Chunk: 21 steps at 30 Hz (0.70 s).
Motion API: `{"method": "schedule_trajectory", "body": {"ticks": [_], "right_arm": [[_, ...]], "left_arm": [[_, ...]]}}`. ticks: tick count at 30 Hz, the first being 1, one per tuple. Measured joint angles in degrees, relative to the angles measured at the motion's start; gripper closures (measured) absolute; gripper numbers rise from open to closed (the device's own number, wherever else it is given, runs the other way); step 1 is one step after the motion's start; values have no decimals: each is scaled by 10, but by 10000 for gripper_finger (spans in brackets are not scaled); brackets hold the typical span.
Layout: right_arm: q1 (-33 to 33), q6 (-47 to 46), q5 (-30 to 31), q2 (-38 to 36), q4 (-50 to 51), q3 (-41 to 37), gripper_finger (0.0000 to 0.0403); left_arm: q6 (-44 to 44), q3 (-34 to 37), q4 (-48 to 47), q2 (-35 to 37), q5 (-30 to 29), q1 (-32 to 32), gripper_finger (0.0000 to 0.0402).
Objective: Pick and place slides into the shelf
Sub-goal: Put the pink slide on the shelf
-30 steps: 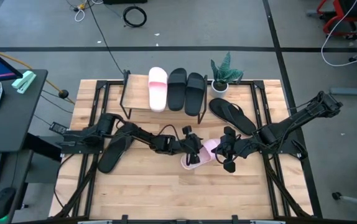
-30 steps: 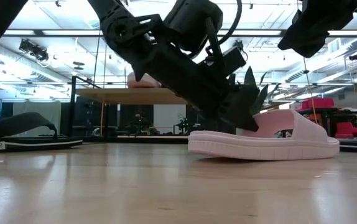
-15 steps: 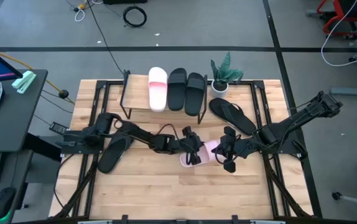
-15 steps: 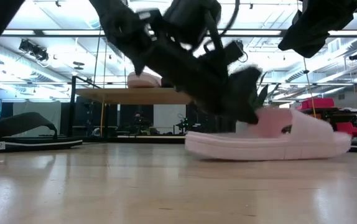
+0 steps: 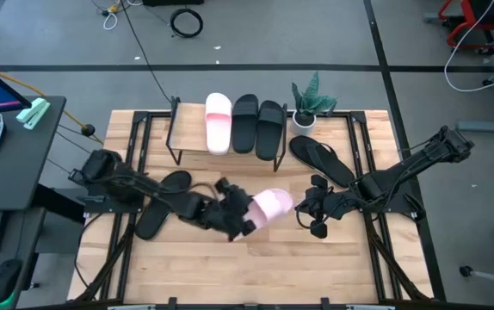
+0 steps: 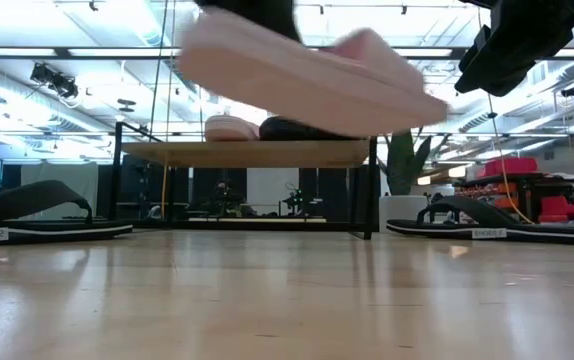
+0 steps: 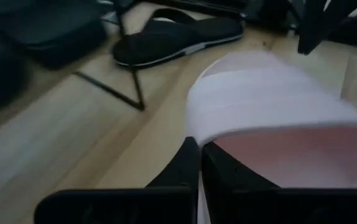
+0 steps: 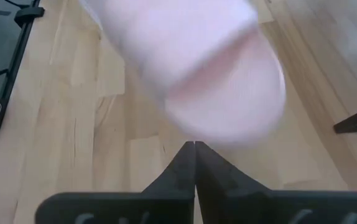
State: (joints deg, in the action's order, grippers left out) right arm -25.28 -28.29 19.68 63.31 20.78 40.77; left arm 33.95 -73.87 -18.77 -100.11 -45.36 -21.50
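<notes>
Above the tabletop, left gripper (image 5: 240,217) clamping blurred pink slide (image 5: 270,205); right gripper (image 5: 309,213) fingers together

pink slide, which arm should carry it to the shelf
Left. The left gripper already holds the pink slide lifted off the table; the right gripper hangs beside it, shut and empty.

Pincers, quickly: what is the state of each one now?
Left pincer: closed on the pink slide, lifted off the table.
Right pincer: closed, holding nothing.
</notes>
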Motion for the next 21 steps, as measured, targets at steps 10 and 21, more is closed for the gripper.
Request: {"method": "schedule_trajectory", "body": {"ticks": [10, 21], "right_arm": [[0, 0, 0, 0, 4, 0, 393], [0, -1, 0, 0, 4, 0, 393]], "left_arm": [[147, 0, -240, 103, -188, -67, 394], [144, 0, -358, 209, -305, 44, 392]]}}
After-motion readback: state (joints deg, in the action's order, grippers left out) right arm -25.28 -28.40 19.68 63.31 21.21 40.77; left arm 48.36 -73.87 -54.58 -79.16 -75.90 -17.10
